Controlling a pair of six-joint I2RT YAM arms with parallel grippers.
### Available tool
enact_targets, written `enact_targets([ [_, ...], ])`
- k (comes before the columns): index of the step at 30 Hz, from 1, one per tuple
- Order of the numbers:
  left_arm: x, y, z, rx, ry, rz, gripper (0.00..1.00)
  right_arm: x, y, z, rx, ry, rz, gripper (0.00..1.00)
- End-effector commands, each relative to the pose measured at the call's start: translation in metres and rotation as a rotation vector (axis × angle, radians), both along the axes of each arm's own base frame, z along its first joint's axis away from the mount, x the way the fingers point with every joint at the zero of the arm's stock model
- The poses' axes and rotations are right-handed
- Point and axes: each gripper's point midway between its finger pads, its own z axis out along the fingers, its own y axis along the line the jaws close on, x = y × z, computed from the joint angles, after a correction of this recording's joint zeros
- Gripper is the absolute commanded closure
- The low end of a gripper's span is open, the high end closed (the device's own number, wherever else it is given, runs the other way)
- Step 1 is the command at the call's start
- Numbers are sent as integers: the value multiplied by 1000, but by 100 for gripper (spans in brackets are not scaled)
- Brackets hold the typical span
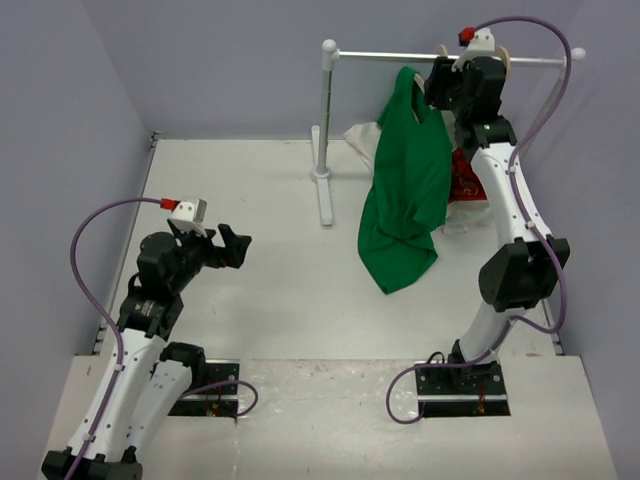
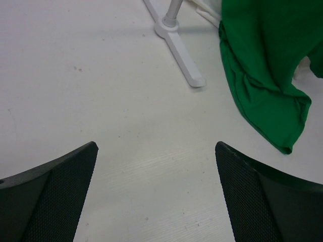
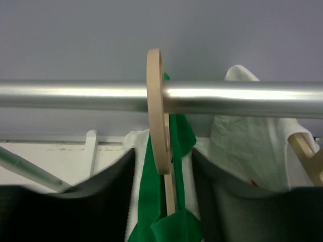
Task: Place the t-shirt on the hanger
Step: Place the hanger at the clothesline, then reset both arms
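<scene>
Your right gripper [image 3: 164, 156] is up at the far rail [image 3: 242, 96], its fingers [image 3: 75, 206] apart, one on each side of the hanger [image 3: 155, 116] and not pinching it. The hanger's hook is over the rail. The t-shirt [image 1: 405, 190] hangs from the hanger in a bunched, uneven drape, and its lower end seems to reach the table [image 1: 260, 190].

Mind the way out. The hanger's neck and green cloth both sit in the gap between the fingers. Pull back crooked and a finger could catch either one, which would lift the hook off the rail or drag the t-shirt sideways. The drape looks lopsided, so a small tug may slide it off one shoulder of the hanger. Just to the right hang a white shirt [image 3: 247, 146] and a second hanger [image 3: 308, 156], so a swing that way could knock them.

Your left gripper [image 2: 156, 146] sits near the left side of the table, fingers wide apart and holding nothing, well away from the rack.

There are no bins or trays in view. The rail is the only thing carrying anything: the two hangers and their shirts.
</scene>
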Motion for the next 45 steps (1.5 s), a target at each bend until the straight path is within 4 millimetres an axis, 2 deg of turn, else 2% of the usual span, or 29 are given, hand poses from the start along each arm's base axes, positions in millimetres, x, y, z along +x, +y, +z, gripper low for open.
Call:
enact_targets([
  [1, 13, 34, -2, 22, 27, 214, 0, -40, -5, 54, 55, -124, -15, 25],
  [3, 16, 50, 0, 16, 27, 315, 0, -54, -7, 56, 63, -112, -27, 16],
  [5, 17, 67, 11, -26, 26, 440, 0, -75, -11, 58, 77, -99, -42, 3],
  [6, 17, 73, 12, -28, 30, 478, 0, -88, -12, 57, 84, -87, -45, 1],
  [8, 17, 79, 17, -16, 27, 508, 0, -122, -14, 52, 91, -54, -39, 1],
  [10, 19, 82, 23, 8, 18, 517, 0, -148, -14, 41, 91, -19, -30, 1],
  [11, 18, 88, 24, 16, 22, 546, 0, -158, -16, 22, 88, 23, -34, 1],
  [13, 19, 95, 29, 22, 18, 588, 0, -186, -20, 14, 119, 42, -64, 1],
  [14, 19, 95, 32, 20, 17, 594, 0, -199, -22, 21, 143, 26, -77, 1],
  [15, 17, 105, 36, 20, 13, 653, 0, -217, -24, 19, 187, 28, -93, 1],
  [17, 15, 116, 43, 14, 13, 727, 0, -239, -21, -3, 214, 61, -80, 1],
  [20, 8, 135, 55, 17, 7, 856, 0, -273, -13, -16, 239, 55, -19, 1],
  [23, 7, 141, 46, 61, 15, 883, 0, -303, -7, -24, 219, 26, 51, 1],
  [26, 11, 133, 37, 92, 13, 816, 0, -328, -15, -31, 202, -6, 22, 1],
  [28, 11, 133, 31, 98, 14, 810, 0, -333, -16, -39, 210, -7, 7, 1],
  [29, 10, 134, 31, 99, 10, 813, 0, -343, -14, -36, 210, -52, 31, 1],
  [31, 10, 132, 35, 74, -6, 807, 0, -347, -18, -42, 202, -68, 18, 1],
  [33, 12, 122, 38, 40, -19, 754, 0, -346, -22, -52, 189, -61, -9, 1],
  [37, 15, 110, 31, 68, -12, 666, 0, -345, -32, -60, 168, -62, -59, 1],
  [45, 14, 110, 29, 91, -16, 664, 0, -342, -45, -62, 129, -88, -127, 1],
])
